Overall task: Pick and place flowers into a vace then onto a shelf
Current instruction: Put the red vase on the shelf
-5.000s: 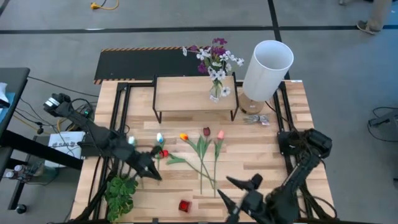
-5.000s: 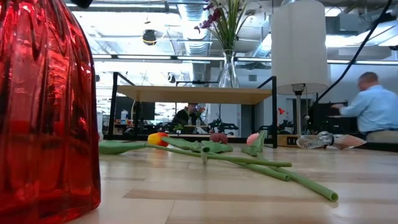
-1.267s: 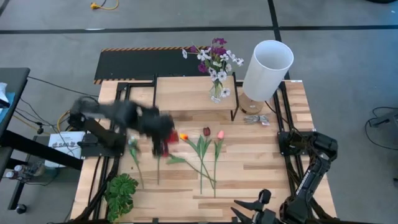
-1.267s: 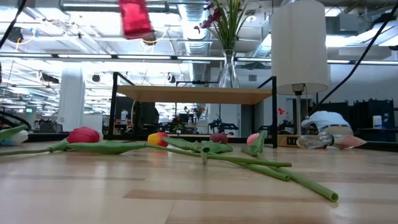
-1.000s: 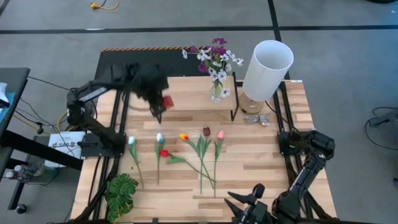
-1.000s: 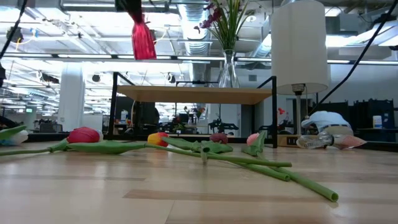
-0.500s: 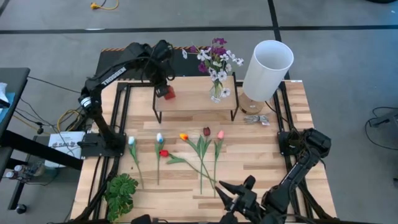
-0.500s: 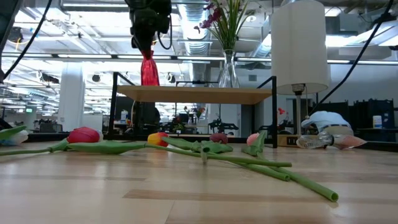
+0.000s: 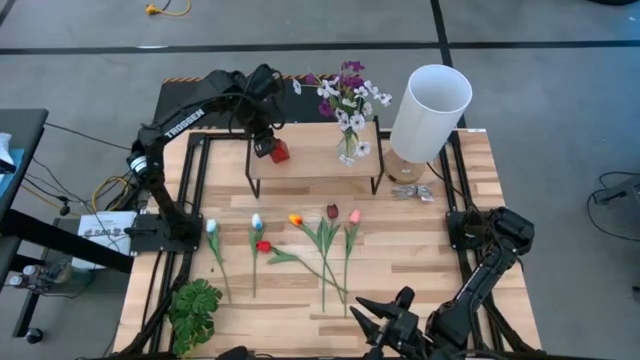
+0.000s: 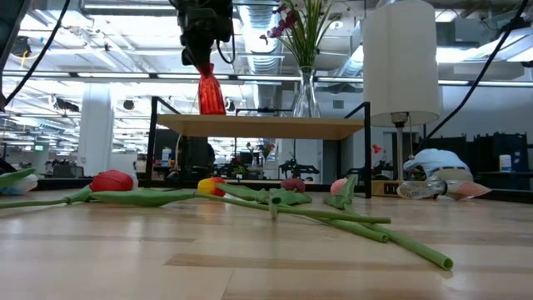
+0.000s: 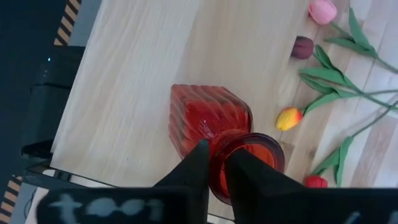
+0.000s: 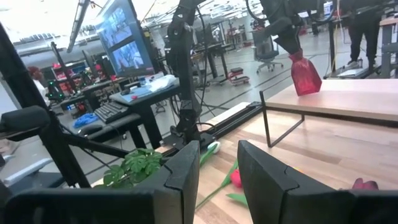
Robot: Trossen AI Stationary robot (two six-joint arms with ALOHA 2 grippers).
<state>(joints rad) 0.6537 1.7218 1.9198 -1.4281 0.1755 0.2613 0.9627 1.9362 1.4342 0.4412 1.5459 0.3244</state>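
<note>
On the shelf (image 9: 310, 150), at its left end, sits the red vase (image 9: 278, 152), tilted, and my left gripper (image 11: 215, 163) pinches its rim w/ one finger inside the mouth and one outside, nearly closed on the thin lip. Vase looks like ribbed glass: stiff, slick, breakable, prob top-heavy while it leans, so I judge the rim pinch OK for steadying but not for a fast swing. It stands near the plank's left edge, so little spare wood on that side; more room toward the middle, up to the clear vase w/ purple and white blossoms (image 9: 347, 98) at the right end.

Tulips (image 9: 325, 240) lie in a row on the table (image 9: 420, 255) in front of the shelf, heads toward it, well apart from the red vase. They look light, soft-stemmed, floppy; I'd grab mid-stem, not the head, bc the leaves overlap on the right-hand ones. The white one (image 9: 211, 227) lies alone, easiest pick.

Right gripper (image 12: 214, 167) waits raised at the table's near edge, fingers partly open, holding nothing. White lamp (image 9: 430, 108) and leafy plant (image 9: 195, 310) sit at the corners, out of the lane.
</note>
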